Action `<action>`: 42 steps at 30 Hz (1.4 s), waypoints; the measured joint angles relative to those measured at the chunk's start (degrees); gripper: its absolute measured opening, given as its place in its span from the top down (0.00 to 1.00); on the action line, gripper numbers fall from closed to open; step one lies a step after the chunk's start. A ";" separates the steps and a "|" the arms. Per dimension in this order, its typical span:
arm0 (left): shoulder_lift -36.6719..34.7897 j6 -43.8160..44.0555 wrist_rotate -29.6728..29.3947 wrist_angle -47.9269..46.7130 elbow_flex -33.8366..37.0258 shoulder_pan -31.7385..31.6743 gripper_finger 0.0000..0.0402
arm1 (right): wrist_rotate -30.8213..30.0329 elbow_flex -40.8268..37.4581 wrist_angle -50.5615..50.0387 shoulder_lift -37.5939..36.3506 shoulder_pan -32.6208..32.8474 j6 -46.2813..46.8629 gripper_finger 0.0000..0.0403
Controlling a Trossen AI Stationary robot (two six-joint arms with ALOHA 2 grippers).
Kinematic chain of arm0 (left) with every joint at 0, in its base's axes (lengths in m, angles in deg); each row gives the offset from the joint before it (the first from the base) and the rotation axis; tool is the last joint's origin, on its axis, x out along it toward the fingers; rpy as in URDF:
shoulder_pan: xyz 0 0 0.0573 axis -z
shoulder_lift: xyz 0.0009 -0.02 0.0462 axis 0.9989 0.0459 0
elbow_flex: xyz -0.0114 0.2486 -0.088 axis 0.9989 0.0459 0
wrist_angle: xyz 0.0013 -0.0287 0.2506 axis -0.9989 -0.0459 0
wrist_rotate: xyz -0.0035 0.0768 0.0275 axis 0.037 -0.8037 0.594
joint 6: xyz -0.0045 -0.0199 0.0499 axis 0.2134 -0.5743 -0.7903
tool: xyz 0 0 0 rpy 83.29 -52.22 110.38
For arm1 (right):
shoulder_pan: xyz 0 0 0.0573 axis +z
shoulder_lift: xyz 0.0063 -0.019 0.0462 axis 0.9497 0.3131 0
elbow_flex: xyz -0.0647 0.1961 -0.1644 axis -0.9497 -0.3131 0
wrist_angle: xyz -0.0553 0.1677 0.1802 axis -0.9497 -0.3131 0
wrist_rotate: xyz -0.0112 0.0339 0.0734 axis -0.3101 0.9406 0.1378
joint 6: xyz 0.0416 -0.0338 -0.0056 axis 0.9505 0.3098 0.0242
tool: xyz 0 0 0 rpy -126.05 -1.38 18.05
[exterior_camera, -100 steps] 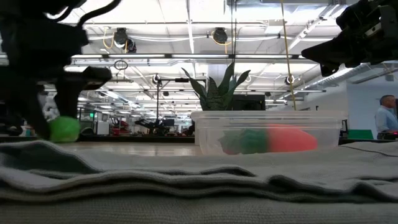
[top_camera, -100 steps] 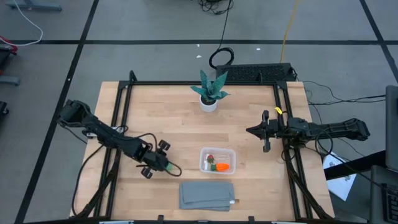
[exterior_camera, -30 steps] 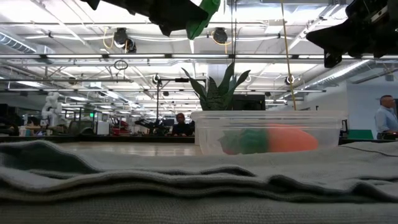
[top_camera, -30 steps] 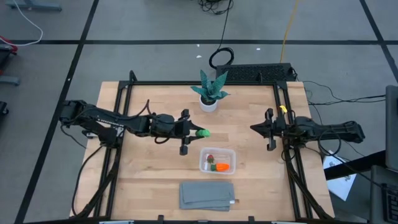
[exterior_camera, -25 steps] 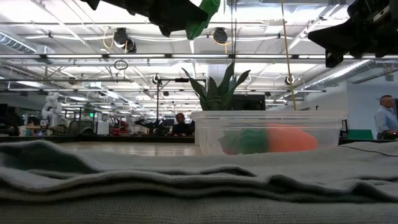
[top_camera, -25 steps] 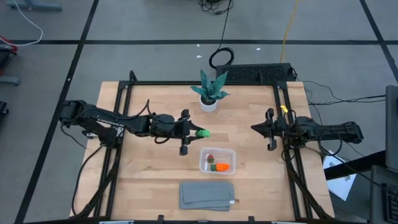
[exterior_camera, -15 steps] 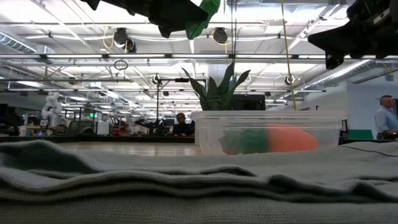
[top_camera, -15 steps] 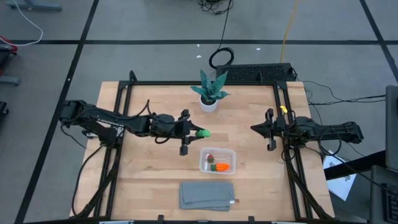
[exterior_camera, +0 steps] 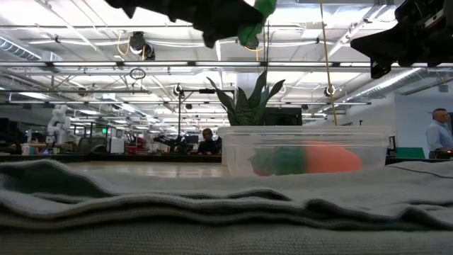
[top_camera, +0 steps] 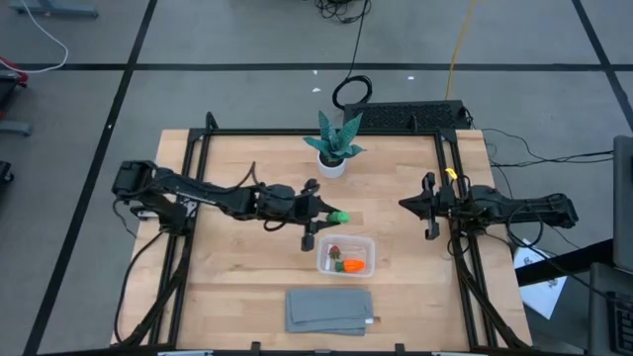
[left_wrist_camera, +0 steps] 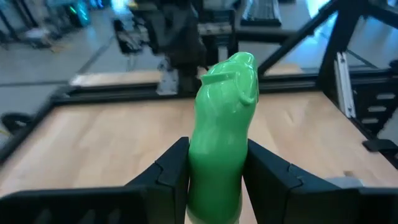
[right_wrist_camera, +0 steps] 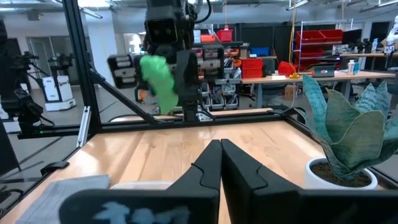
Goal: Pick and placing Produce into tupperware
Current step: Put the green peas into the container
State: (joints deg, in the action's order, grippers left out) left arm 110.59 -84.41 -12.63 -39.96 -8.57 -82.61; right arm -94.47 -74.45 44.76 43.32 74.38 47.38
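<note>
Pinching the green piece (top_camera: 339,216) between its two fingers (left_wrist_camera: 171,171), the left gripper (top_camera: 329,216) hangs above the table (top_camera: 247,168) near its middle, just short of the box (top_camera: 346,254) on the box's far-left side. In the left wrist view the green piece stands out past the fingertips, clamped on both flanks. In the low view the gripper and its green load show high at the picture's top, clear of the box below.

The box sits on the table toward the near edge, a little right of centre. Inside it lie the carrot (top_camera: 351,264), orange with a green top, and the small red berry (top_camera: 335,250) beside it. Through the clear wall in the low view the carrot's orange and green show as a blur.

A grey cloth (top_camera: 329,310) lies folded at the near edge, just in front of the box and apart from it. A plant (top_camera: 334,140) in a white pot stands near the far edge at the middle.

The right gripper (top_camera: 424,206) waits over the right side of the table, well apart from the box, its fingers (right_wrist_camera: 211,163) pressed together on nothing.

A person (exterior_camera: 439,134) stands in the room beyond the table.
</note>
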 joint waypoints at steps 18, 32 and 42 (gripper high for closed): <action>20.63 2.04 9.99 -15.09 -18.68 -0.35 0.69 | 0.04 0.00 -0.07 -0.02 0.01 0.00 1.00; 26.56 6.05 13.99 -15.53 -21.25 -0.19 0.69 | 0.10 0.02 -0.47 0.51 0.05 0.43 1.00; 26.70 6.23 14.93 -15.87 -21.25 -0.17 0.69 | 0.11 0.00 -0.50 0.51 0.05 0.46 1.00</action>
State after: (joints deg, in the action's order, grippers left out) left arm 137.29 -78.18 2.30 -55.83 -29.82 -82.79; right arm -94.36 -74.45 44.25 43.83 74.43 47.83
